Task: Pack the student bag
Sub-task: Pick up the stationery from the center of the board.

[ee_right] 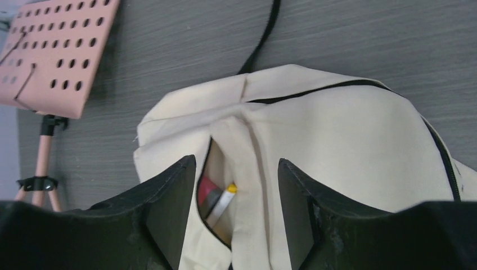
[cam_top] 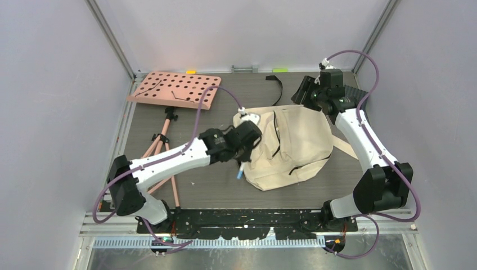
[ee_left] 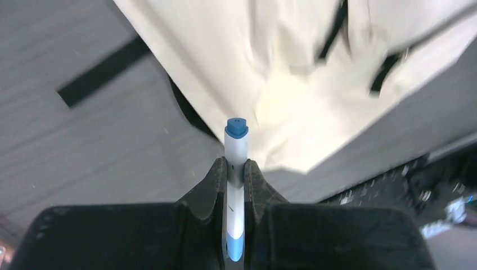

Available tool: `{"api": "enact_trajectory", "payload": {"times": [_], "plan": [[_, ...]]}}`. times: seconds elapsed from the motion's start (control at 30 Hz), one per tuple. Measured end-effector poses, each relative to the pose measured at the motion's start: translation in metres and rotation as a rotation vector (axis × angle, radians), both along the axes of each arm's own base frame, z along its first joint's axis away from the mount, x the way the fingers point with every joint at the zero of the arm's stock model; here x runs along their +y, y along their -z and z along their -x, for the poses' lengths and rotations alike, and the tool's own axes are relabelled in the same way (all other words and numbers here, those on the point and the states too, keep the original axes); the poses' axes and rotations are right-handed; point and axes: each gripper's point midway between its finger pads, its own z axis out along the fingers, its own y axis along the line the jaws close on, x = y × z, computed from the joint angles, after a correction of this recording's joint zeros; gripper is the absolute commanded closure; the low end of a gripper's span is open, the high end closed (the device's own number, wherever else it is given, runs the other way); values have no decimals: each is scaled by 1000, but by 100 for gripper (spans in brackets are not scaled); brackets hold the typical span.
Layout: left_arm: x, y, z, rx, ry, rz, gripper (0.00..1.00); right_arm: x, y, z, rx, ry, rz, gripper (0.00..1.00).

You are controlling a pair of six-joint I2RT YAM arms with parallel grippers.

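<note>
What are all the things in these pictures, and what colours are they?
student bag: one, cream with black straps, middle-right of the table.
pen: one, white with blue cap, held beside the bag's near-left edge.
pocket items: at least two, red and yellow-tipped, peeking from the bag's opening.
board with holes: one, pink, far-left of the table.
tripod stand: one, pink legs, black joints, left of the bag.
tags: two, yellow and green, far edge.
table: one, dark grey, under everything.
left pincer: one, black, shut on the pen.
right pincer: one, black, open above the bag's far end.
</note>
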Motion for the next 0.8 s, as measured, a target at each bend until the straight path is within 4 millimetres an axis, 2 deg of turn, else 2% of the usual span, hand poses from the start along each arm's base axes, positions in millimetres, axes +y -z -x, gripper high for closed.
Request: {"api": "enact_trajectory", "payload": {"times": [0.13, 0.27, 0.47, 0.6, 0.8], "plan": [[3, -28, -59, -62, -125, 121, 100, 15, -30, -4, -59, -78, -49, 36], [-8, -38, -97, -64, -200, 266, 100, 38, -49, 5, -74, -214, -123, 34], [-43, -35, -127, 17, -202, 450, 100, 69, -50, 31, -20, -394, -244, 34], [-60, -34, -136, 77, -207, 552, 100, 83, -38, 47, 34, -466, -299, 34], [-76, -55, -142, 117, -212, 701, 100, 101, -19, 68, 116, -529, -358, 35]]}}
